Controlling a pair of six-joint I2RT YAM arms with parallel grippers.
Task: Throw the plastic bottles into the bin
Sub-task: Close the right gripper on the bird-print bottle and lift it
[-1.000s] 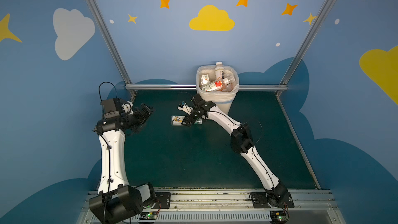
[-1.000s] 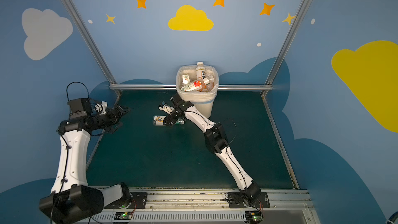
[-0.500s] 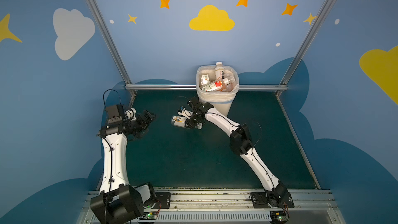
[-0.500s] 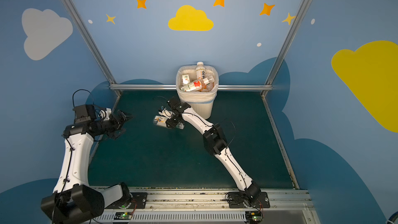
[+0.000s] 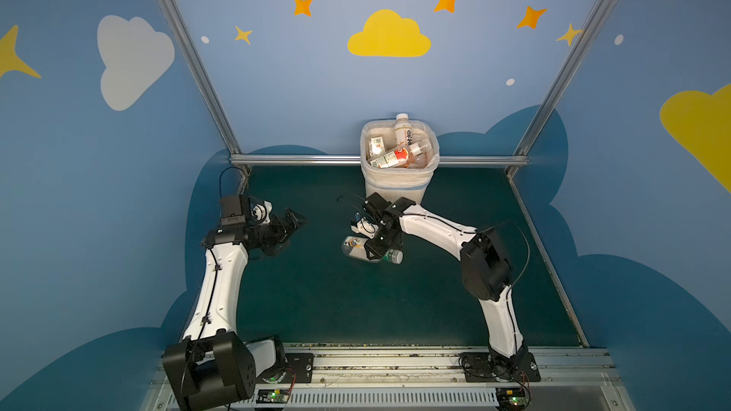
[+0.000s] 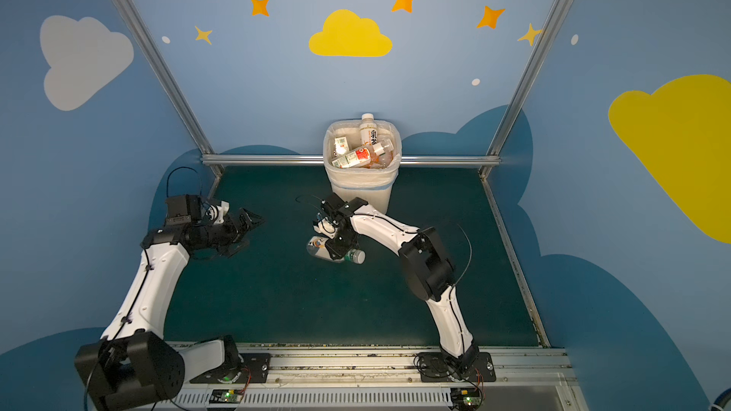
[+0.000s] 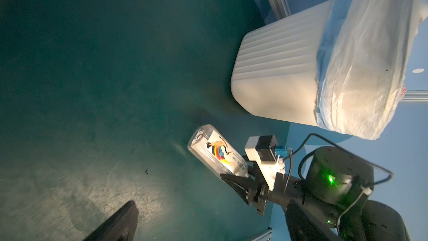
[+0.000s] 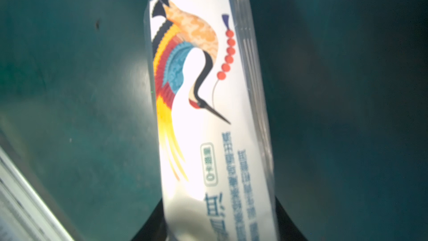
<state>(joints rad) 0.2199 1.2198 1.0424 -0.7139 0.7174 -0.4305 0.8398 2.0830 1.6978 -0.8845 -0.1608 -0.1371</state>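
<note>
Near the middle of the green tabletop [image 5: 356,310], just in front of the bin [image 5: 395,187], the right arm's jaws are clamping a clear bottle [image 5: 356,246] with a white crane label, holding it roughly level, its green cap [image 5: 394,257] pointing toward the right side. Other bottles [image 5: 389,156] are lying piled inside the bin, one standing against its back rim. Over the left side, the left arm's jaws are hanging wide apart, gripping nothing.

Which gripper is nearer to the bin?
Right. The right gripper, shut on a bottle, is in front of the bin; the left gripper stands open farther off to its left.
</note>
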